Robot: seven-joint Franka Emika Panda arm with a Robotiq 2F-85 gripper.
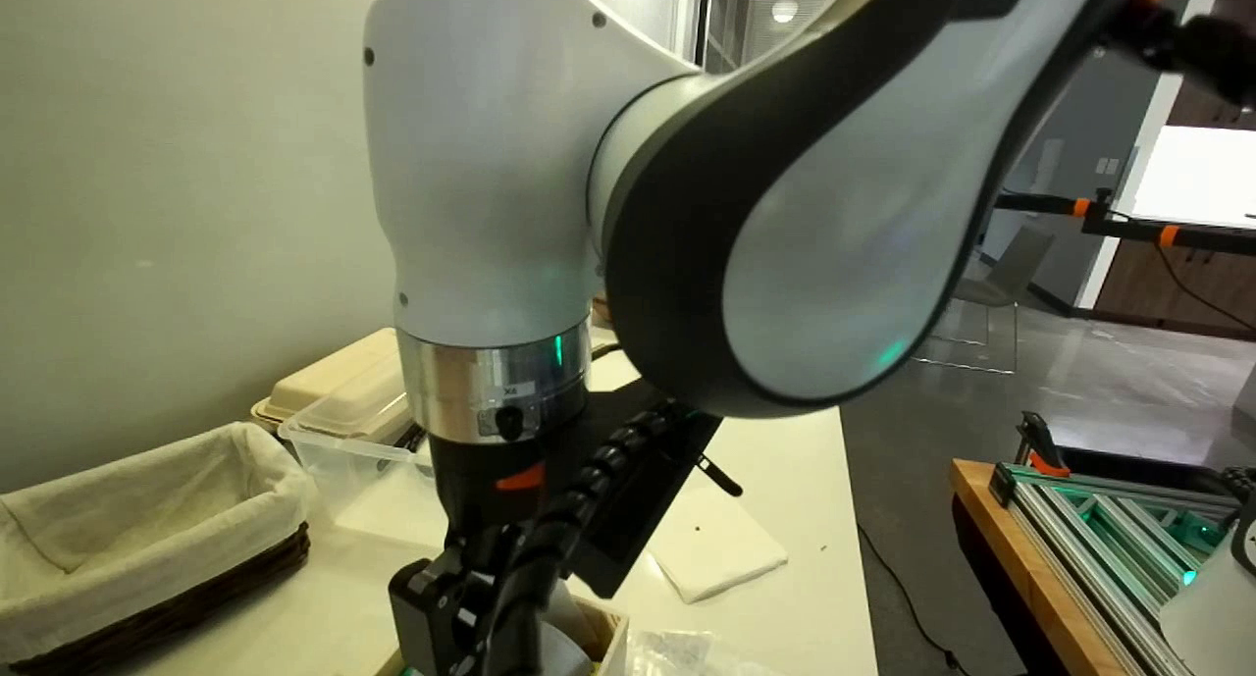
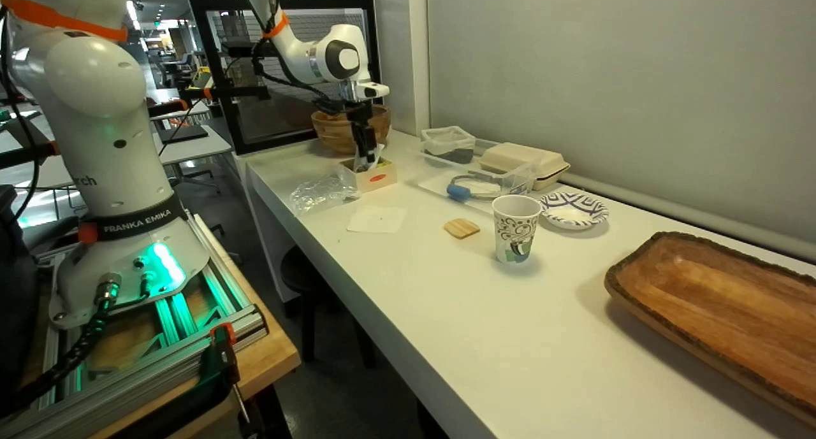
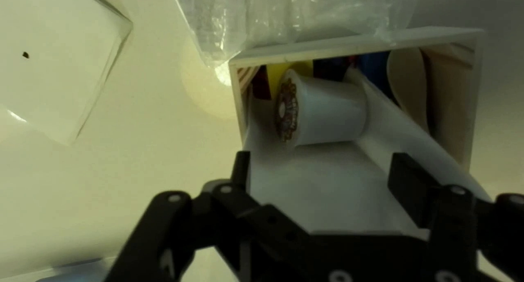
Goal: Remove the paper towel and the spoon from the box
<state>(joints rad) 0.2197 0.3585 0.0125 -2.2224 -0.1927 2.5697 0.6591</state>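
The box (image 3: pixel 446 35) lies under my gripper (image 3: pixel 323 175), which stands open over its near part, jaws wide apart. White paper towel (image 3: pixel 315 192) spreads inside the box between the fingers, bunching up to the right, and a finger (image 3: pixel 409 186) overlaps it. I cannot tell whether they touch. The pale spoon (image 3: pixel 407 81) lies in the far right corner, partly covered by the paper. A white pod (image 3: pixel 327 110) with a printed lid rests on the towel. In an exterior view, the gripper (image 2: pixel 368 157) reaches down into the box (image 2: pixel 373 183), with paper beside its fingers.
A clear plastic bag (image 3: pixel 303 12) overlaps the box's far rim. A square white napkin (image 3: pixel 61 65) lies to the left. Around the table are a clear tub (image 2: pixel 475 194), a wooden bowl (image 2: pixel 328 133), a paper cup (image 2: pixel 515 235) and a cloth-lined basket (image 1: pixel 177 519).
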